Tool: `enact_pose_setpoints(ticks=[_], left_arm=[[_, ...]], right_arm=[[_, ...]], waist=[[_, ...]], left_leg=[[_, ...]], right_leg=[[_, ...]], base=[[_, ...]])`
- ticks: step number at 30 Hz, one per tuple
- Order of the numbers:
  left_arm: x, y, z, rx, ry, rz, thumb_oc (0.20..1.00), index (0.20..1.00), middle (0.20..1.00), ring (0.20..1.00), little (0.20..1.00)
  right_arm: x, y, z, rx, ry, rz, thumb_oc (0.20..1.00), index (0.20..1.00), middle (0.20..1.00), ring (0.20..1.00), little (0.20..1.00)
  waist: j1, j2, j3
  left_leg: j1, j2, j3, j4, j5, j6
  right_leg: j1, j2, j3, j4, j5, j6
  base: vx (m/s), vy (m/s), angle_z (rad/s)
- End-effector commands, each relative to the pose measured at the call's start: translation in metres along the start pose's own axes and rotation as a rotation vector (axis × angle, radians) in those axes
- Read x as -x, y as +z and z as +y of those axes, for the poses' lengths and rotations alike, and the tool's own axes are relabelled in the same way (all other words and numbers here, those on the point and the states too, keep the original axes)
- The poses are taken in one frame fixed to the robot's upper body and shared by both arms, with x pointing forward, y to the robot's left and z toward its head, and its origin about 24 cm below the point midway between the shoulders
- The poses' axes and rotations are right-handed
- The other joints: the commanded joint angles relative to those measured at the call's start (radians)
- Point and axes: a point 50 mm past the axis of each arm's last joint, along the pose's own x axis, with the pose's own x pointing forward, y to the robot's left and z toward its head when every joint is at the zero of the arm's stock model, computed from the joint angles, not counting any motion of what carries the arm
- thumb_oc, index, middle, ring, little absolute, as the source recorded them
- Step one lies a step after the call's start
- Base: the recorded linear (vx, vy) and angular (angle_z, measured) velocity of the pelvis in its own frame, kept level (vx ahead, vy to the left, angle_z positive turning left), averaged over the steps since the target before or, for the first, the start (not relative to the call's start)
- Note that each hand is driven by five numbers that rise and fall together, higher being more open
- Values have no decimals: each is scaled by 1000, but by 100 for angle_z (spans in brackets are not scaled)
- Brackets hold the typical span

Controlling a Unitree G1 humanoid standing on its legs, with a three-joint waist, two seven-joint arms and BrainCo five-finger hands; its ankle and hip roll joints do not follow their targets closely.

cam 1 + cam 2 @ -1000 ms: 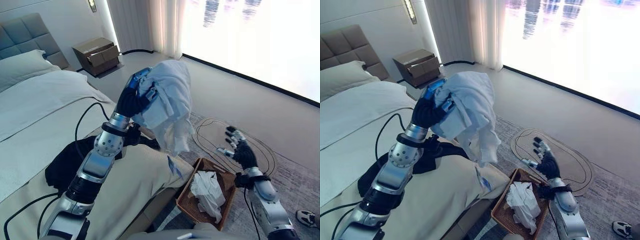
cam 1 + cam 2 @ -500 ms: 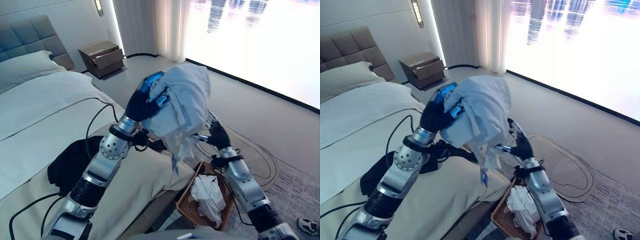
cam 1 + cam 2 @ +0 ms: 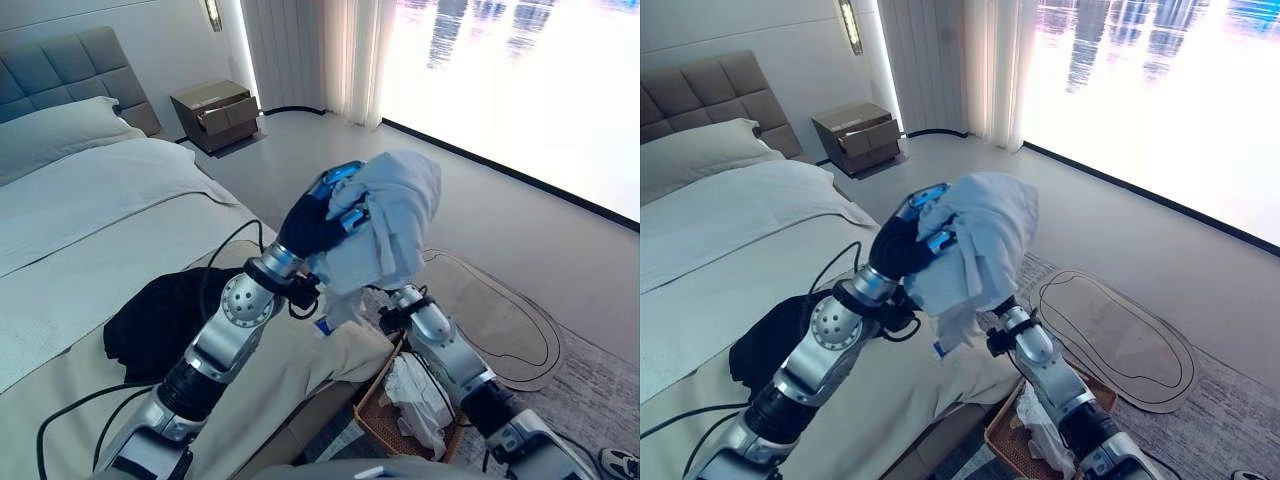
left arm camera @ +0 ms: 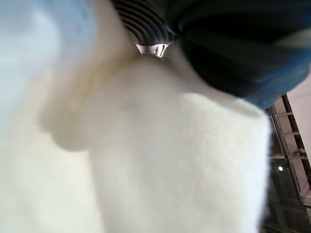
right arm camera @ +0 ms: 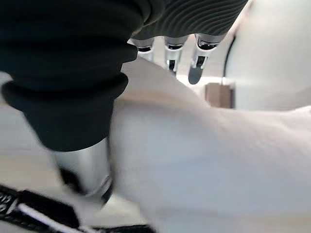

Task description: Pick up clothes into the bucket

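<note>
The bed (image 3: 90, 230) is taking the left side, and a dark garment (image 3: 160, 320) is lying near its foot edge. Just beside that edge, on the floor, the woven basket (image 3: 375, 420) is standing, with white clothes (image 3: 415, 385) already lying inside. The white garment (image 3: 395, 225) is hanging above the bed's corner, bunched, its long axis pointing down, a little toward the bed from the basket. The left hand (image 3: 315, 222) is clenching it from the bed side. The right hand (image 5: 167, 51) is reaching up under the cloth; whether it is grasping, I cannot tell. I think the garment must travel away from the bed and down.
</note>
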Motion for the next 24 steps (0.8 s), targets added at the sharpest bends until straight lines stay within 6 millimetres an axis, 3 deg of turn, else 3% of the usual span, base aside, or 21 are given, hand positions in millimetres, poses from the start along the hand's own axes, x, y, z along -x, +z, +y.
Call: enact_pose_setpoints(ticks=[1, 7, 12, 16, 17, 18, 21, 24], left_arm=[[-21, 37, 2, -10, -26, -207, 200, 200, 200, 200, 200], [-14, 30, 13, -44, 23, -170, 200, 200, 200, 200, 200], [10, 20, 36, -93, 147, -93, 200, 200, 200, 200, 200], [30, 9, 45, -120, 226, -13, 200, 200, 200, 200, 200], [36, 3, 46, -164, 252, 22, 862, 862, 862, 862, 862], [38, -2, 48, -228, 261, 59, 1000, 1000, 1000, 1000, 1000], [51, -26, 47, -162, 306, 165, 1000, 1000, 1000, 1000, 1000], [58, -36, 49, -150, 340, 213, 1000, 1000, 1000, 1000, 1000]], right_arm=[[-18, 39, 7, -64, 57, -186, 200, 200, 200, 200, 200], [-6, 31, -3, -135, 43, -174, 200, 200, 200, 200, 200], [25, 5, -28, -191, -113, -94, 200, 200, 200, 200, 200], [42, -5, -37, -250, -190, -74, 200, 200, 200, 200, 200], [45, -7, -39, -270, -204, -75, 200, 200, 200, 200, 200], [47, -8, -40, -289, -215, -78, 200, 200, 200, 200, 200], [48, -8, -41, -384, -252, -111, 200, 200, 200, 200, 200], [49, -9, -41, -479, -285, -143, 200, 200, 200, 200, 200]], waist=[[-1, -57, -8], [-4, -57, -10], [-13, -56, -12], [-15, -57, -11], [-16, -58, -12], [-18, -59, -11], [-21, -61, -10], [-24, -61, -10]], left_leg=[[-32, 40, -23, 40, -50, -8], [-23, 44, -20, 39, -60, -10], [-16, 47, -17, 37, -61, -12], [-15, 49, -14, 37, -61, -12], [-15, 50, -13, 37, -61, -13], [-15, 51, -13, 36, -61, -14], [-14, 52, -12, 33, -57, -15], [-15, 54, -10, 32, -55, -16]], right_leg=[[9, -82, 38, -178, 207, 87], [19, -80, 37, -179, 200, 89], [23, -77, 37, -180, 198, 87], [22, -75, 41, -181, 198, 86], [22, -74, 42, -181, 198, 86], [21, -73, 43, -181, 198, 86], [21, -72, 43, -182, 197, 86], [18, -71, 45, -180, 197, 85]], base=[[0, 0, 0], [0, 0, 0], [14, -4, 0], [8, -3, 0], [0, 0, 0], [0, 0, 0], [0, 0, 0], [0, 0, 0]])
